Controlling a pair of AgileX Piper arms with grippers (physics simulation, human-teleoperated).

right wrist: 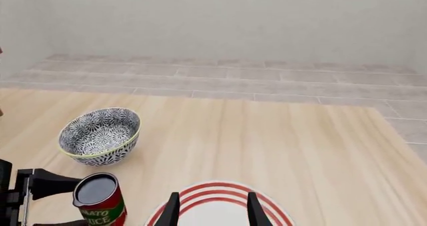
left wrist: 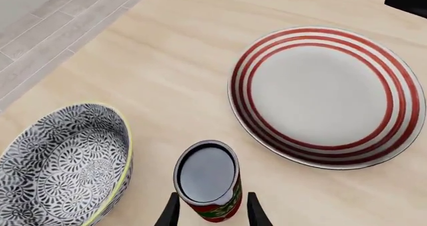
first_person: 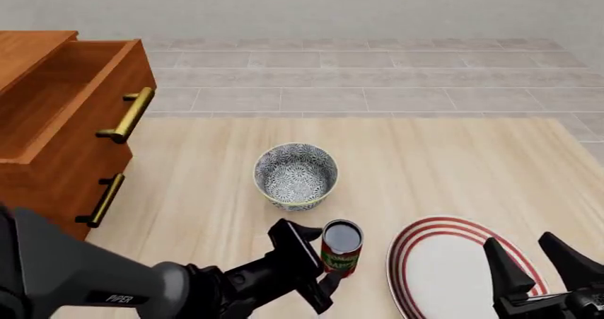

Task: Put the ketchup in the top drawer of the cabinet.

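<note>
The ketchup (first_person: 341, 247) is a red can with a dark glossy top, standing upright on the table between the bowl and the plate. My left gripper (first_person: 312, 259) is open, with one finger on each side of the can. In the left wrist view the ketchup (left wrist: 207, 178) sits between the fingertips of the left gripper (left wrist: 212, 196). The cabinet (first_person: 38, 192) stands at the far left. Its top drawer (first_person: 90, 138) is pulled out and shows nothing inside. My right gripper (first_person: 519, 241) hangs open over the plate, holding nothing.
A grey patterned bowl (first_person: 295, 176) stands just beyond the can. A red-striped white plate (first_person: 429, 269) lies to the can's right, under the right gripper (right wrist: 212, 196). The lower drawer (first_person: 71, 213) is shut. A tiled floor lies beyond the table's far edge.
</note>
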